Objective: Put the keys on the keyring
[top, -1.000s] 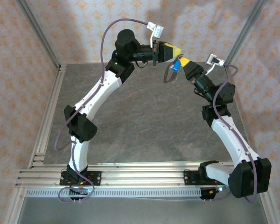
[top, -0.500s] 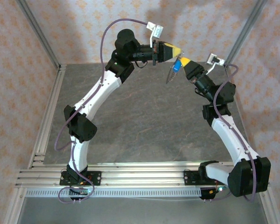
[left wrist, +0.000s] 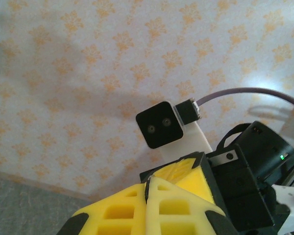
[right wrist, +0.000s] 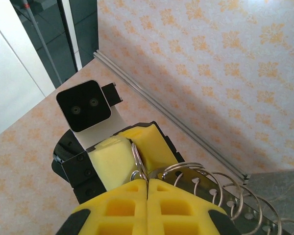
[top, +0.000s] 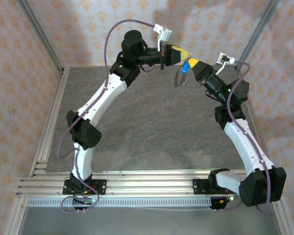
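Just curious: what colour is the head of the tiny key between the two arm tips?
The tiny key's plastic head is bright blue; top external view.

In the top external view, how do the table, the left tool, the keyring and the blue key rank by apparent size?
Largest to smallest:
1. table
2. left tool
3. keyring
4. blue key
The key is partly hidden, so the last two places are unsure.
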